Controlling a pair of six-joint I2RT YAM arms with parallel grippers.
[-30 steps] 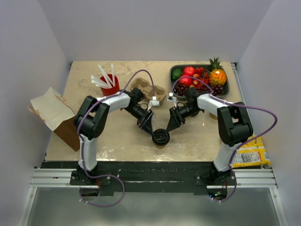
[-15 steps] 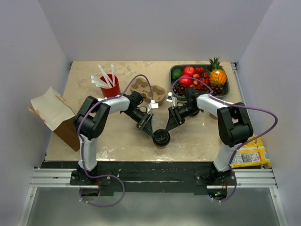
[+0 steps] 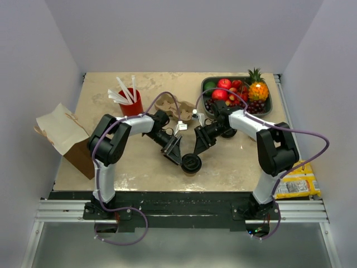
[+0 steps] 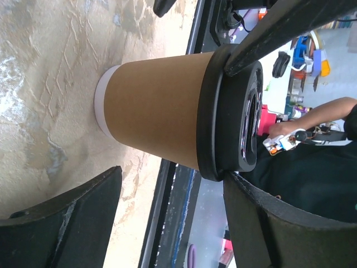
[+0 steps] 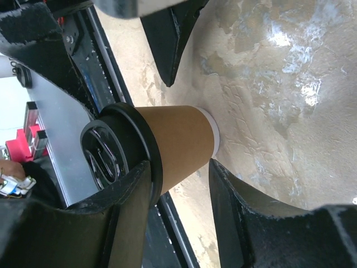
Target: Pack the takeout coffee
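While the right gripper (image 5: 178,166) reaches in low, its fingers stand half parted on either side of the takeout coffee (image 5: 175,139). One finger lies against the rim of the black lid (image 5: 111,151), and the other sits just beside the cup's white foot. Whether they truly pinch it or only bracket it I cannot tell — the cup stands upright on the table (image 3: 240,167), not lifted. The left gripper (image 4: 172,174) faces the cup from the other side with its jaws spread wide and nothing in them. One of its fingers is near the lid's rim; the other is well clear of the tan wall.

From above, the coffee sits near the front edge of the table, between the two arms. The cardboard cup carrier (image 3: 181,110) is behind it and the brown paper bag (image 3: 61,137) is well off to the left.

The cup will likely handle as a light, thin-walled thing: stiff enough to lift, but quick to dent under a hard squeeze. The lid looks pressed on rather than locked, so a push on its rim could pop it. Nothing shows whether the cup is full; if it is, it will be top-heavy and must stay upright. The safest hold is probably across the tan wall just under the lid — the rolled rim stiffens the paper there, and the taper helps stop it slipping down.
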